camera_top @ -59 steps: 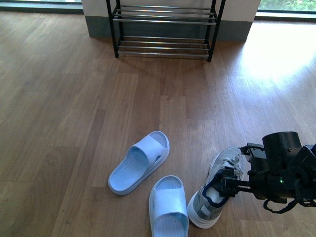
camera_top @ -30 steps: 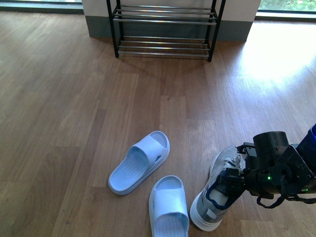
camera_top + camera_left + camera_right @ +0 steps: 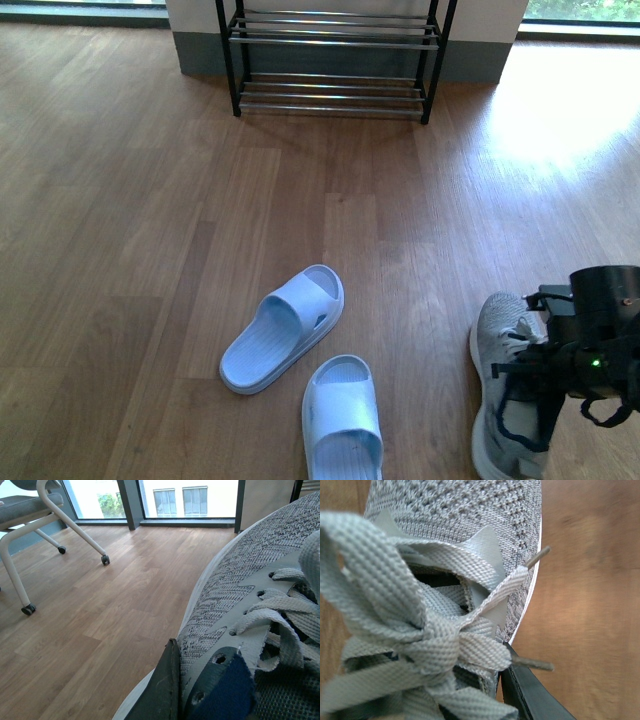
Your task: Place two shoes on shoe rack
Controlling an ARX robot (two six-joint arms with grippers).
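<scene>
Shoe (image 3: pixel 498 335): expect it to be light, with a soft knit upper and stiff sole, so the collar rim is the firmest hold. It lies front right on the floor (image 3: pixel 150 250), toe toward the rack (image 3: pixel 330 45), well apart from it. Right gripper (image 3: pixel 538 402): jaws closed on its collar. Left gripper (image 3: pixel 170 692): jaws appear closed on the second shoe (image 3: pixel 235 580).

The right arm (image 3: pixel 605 335) reaches in low at the near right, its black wrist bent down and inward. The right gripper (image 3: pixel 525 385) is clamped on the collar of a shoe (image 3: pixel 505 340), one finger (image 3: pixel 530 697) against the outside. The left gripper (image 3: pixel 170 692) shows only one dark finger (image 3: pixel 161 685), pressed to the side of the other shoe (image 3: pixel 235 580).
</scene>
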